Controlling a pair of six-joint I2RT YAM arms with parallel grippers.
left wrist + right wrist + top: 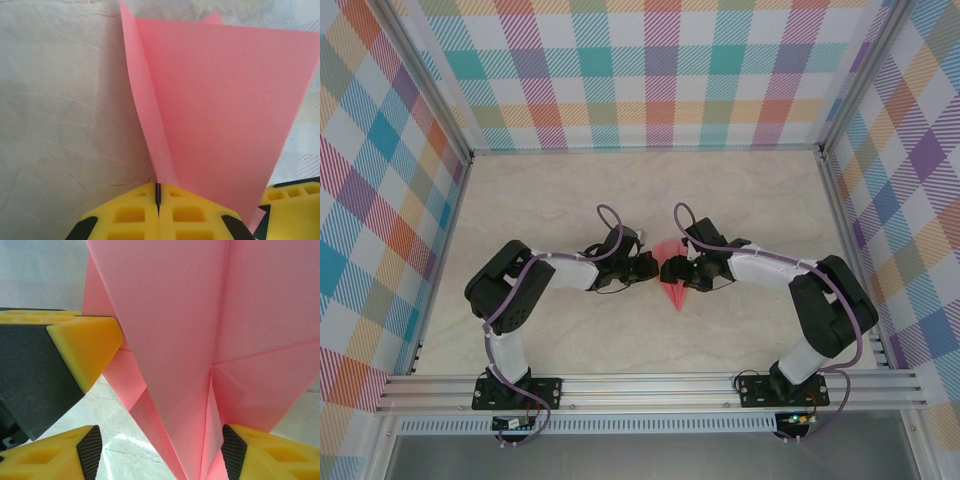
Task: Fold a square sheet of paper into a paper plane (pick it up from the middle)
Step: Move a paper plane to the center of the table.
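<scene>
The pink paper [672, 282], folded into a narrow dart, is held off the table between the two grippers, its point toward the near edge. My left gripper [653, 266] is shut on it: in the left wrist view the yellow fingertips [158, 192] pinch one folded edge, and the paper plane [225, 100] fans upward from them. My right gripper [674, 270] stands open around it. In the right wrist view the creased paper [190, 340] hangs between the spread fingers [162, 452], close to the right pad [234, 446]. A left-gripper finger [85, 345] presses against the paper's left side.
The marble-look table top [570, 200] stretches around both arms. Aluminium rails [650, 385] run along the near edge. Plaid walls [650, 70] close the back and both sides. A yellow finger of the right gripper [295, 200] sits at the lower right of the left wrist view.
</scene>
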